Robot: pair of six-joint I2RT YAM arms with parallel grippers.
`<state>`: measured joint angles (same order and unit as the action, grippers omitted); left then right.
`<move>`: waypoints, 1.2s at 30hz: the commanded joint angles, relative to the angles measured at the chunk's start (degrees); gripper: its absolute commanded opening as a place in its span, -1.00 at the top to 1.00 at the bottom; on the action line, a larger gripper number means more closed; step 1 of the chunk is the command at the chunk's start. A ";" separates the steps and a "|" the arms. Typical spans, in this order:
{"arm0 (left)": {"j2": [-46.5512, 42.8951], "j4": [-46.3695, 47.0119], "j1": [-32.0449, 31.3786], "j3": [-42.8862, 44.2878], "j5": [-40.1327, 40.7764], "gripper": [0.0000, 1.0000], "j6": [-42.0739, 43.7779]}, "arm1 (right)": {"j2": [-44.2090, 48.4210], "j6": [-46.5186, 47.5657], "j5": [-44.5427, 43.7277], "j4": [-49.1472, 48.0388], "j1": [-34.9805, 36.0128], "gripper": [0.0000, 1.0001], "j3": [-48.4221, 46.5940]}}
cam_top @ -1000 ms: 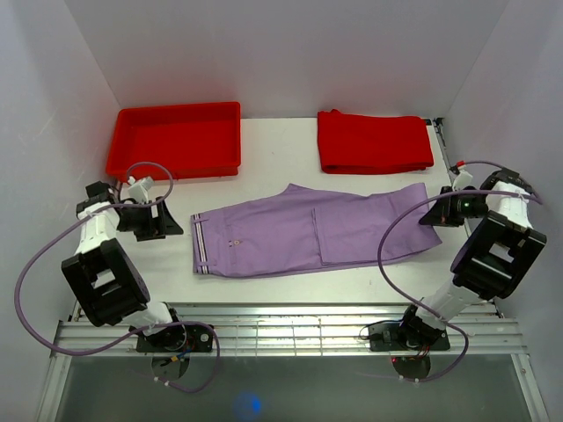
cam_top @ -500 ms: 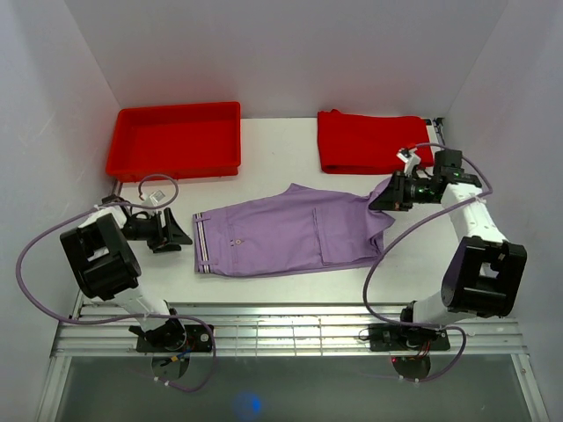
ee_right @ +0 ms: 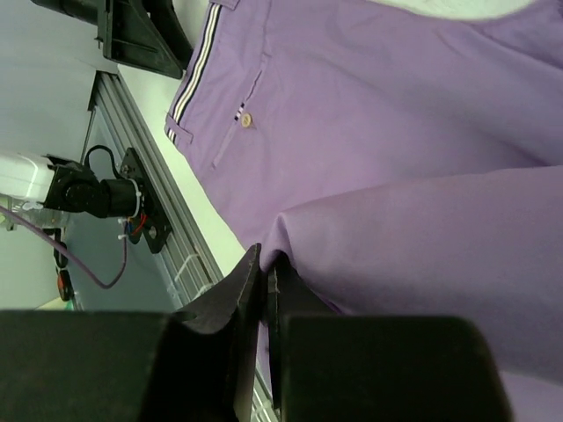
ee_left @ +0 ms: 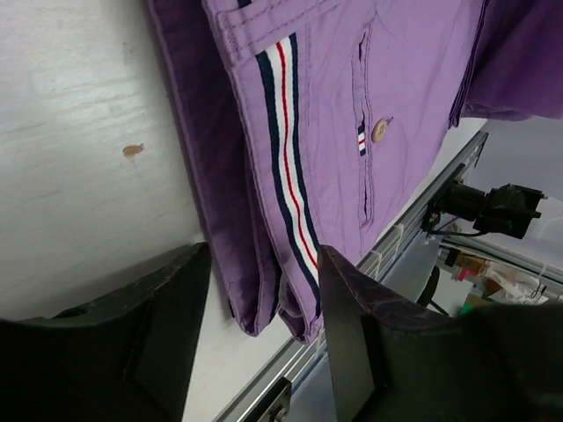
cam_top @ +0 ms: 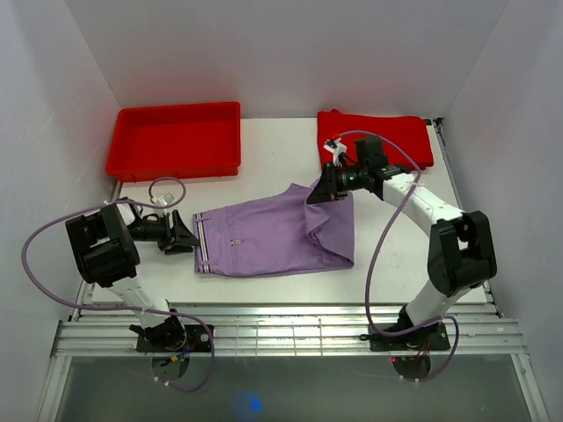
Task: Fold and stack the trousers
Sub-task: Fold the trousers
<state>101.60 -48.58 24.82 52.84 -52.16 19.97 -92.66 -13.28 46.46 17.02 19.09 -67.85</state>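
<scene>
Top view first. The trousers (cam_top: pixel 264 237) lie across the middle of the table (cam_top: pixel 264 149), with the waistband (cam_top: pixel 201 242) at the left end. The leg end is lifted and doubled back over the middle. It hangs from the right gripper (cam_top: pixel 320 192), which is pinched shut on the fabric, and a flap of purple drapes from it down to the table. The left gripper (cam_top: pixel 182 239) sits low just beside the waistband, fingers pointing at it. The red tray (cam_top: pixel 174 141) is at the back left, well apart from the trousers. A folded red cloth (cam_top: pixel 391 145) is at the back right, partly behind the right arm.

Left wrist cam: the left gripper (ee_left: pixel 264 330) has its jaws apart and isn't clamped on anything. The near corner of the waistband (ee_left: pixel 281 176), with its dark, white and red striped band, lies right between the two fingers (ee_left: pixel 167 325). Can't tell if either finger actually touches the cloth. A button (ee_left: pixel 379 130) shows by the pocket slit, and there's a small brown speck (ee_left: pixel 132 150) on the bare table (ee_left: pixel 70 105).

Right wrist cam: the right gripper (ee_right: pixel 264 268) is closed tight, with a fold of the trousers (ee_right: pixel 378 114) pinched between its fingers. Below that fold the rest lies flat. The waistband (ee_right: pixel 198 66) and button (ee_right: pixel 246 120) sit toward the left gripper (ee_right: pixel 176 54), which shows in the top left corner.
</scene>
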 commanded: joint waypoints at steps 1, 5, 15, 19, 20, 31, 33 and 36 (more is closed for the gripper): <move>-0.44 3.04 -2.31 -0.81 -2.95 -0.22 -2.03 | -2.60 -4.82 -2.68 -6.46 3.84 0.84 -5.35; 1.75 5.86 -2.93 -1.69 1.43 0.52 -6.87 | -5.51 -8.25 -3.39 -10.06 9.19 0.84 -7.38; 4.92 6.30 -3.02 -0.90 2.50 1.00 -8.72 | -14.03 -12.47 -7.78 -10.86 18.78 0.85 -15.11; 5.10 6.30 -3.02 -0.90 2.50 1.00 -8.72 | -16.93 -14.49 -7.96 -12.09 21.33 0.84 -17.83; 5.01 6.39 -3.02 -0.90 2.50 1.00 -8.72 | -18.07 -15.10 -8.05 -12.35 22.12 0.84 -18.97; 4.39 6.30 -3.11 -1.25 2.85 1.00 -8.54 | -25.98 -20.12 -7.96 -16.31 27.22 0.85 -25.30; 4.31 6.30 -3.11 -1.42 3.03 1.00 -8.37 | -27.39 -20.91 -7.87 -16.31 27.58 0.84 -26.18; 4.39 6.21 -3.11 -1.42 3.21 1.00 -8.54 | -28.71 -21.96 -7.52 -18.42 28.10 0.84 -27.59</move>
<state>106.69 -44.40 22.04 51.70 -51.48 10.46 -120.92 -32.93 37.87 3.68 46.52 -91.92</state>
